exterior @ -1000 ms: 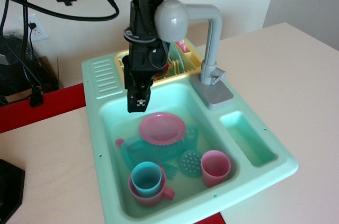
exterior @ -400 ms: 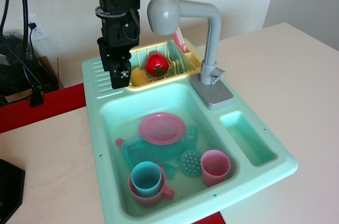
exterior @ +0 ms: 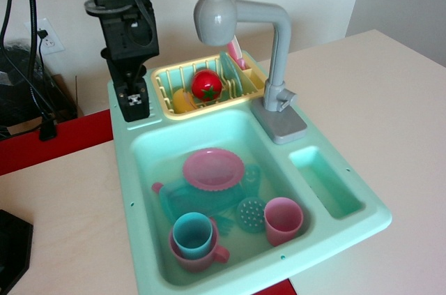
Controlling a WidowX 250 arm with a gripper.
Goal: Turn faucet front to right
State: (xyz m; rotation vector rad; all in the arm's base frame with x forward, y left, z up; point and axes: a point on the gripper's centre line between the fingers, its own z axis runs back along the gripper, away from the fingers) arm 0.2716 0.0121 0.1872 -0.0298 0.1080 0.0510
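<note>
The grey toy faucet [exterior: 279,51] stands upright on its rectangular base [exterior: 280,123] at the sink's back right. Its bent arm reaches left over the dish rack and ends in a rounded head [exterior: 214,17]. A small lever [exterior: 284,98] sits low on the post. My black gripper [exterior: 132,105] hangs at the sink's back left corner, over the ribbed drain board, well left of the faucet head and not touching it. Its fingers are together and hold nothing.
The mint toy sink [exterior: 139,169] holds a pink plate [exterior: 213,168], a teal cup in a pink cup [exterior: 192,233], a pink cup [exterior: 283,220] and teal utensils. A yellow rack [exterior: 167,75] behind holds a red tomato [exterior: 207,86] and plates. A side compartment [exterior: 326,182] is at right.
My gripper has moved left and up, from above the basin next to the faucet head to the back left corner. The faucet head has swung slightly left.
</note>
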